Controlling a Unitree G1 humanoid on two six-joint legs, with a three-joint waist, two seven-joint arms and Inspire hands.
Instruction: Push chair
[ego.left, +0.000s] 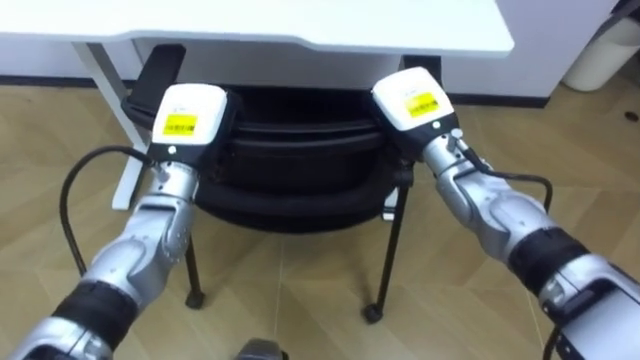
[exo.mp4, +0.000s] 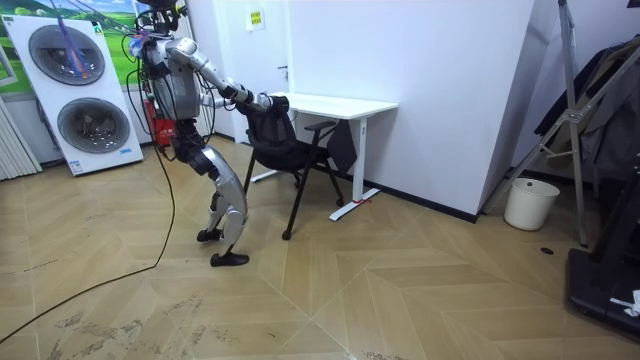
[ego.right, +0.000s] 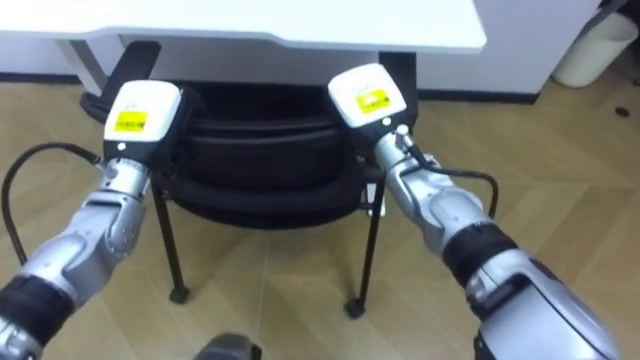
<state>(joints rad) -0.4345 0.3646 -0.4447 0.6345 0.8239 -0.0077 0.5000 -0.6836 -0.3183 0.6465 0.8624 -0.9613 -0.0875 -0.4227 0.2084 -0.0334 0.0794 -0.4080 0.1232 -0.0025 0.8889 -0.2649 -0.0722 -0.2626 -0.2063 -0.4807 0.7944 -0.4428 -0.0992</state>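
Left hand (ego.left: 188, 118) is resting on the top of the chair (ego.left: 290, 175) back at its left corner, and the right hand (ego.left: 412, 100) is doing the same at the right corner. Both are only showing their backs, with the fingers going over the far side of the backrest, so I can't tell whether they're gripping it or just lying flat.

In the room view the robot is standing behind the chair, knees bending, body upright, both arms reaching straight out to it. Two stacked washers (exo.mp4: 80, 95) are sitting against the wall behind the robot, well apart from everything else.

The white desk (ego.left: 300, 25) is standing right in front. The chair is black, facing it, with its front edge sitting just under the desktop while the back and rear legs are sticking out on the wood floor. A white bin (ego.left: 605, 50) is sitting off to the right of the desk, by the wall.
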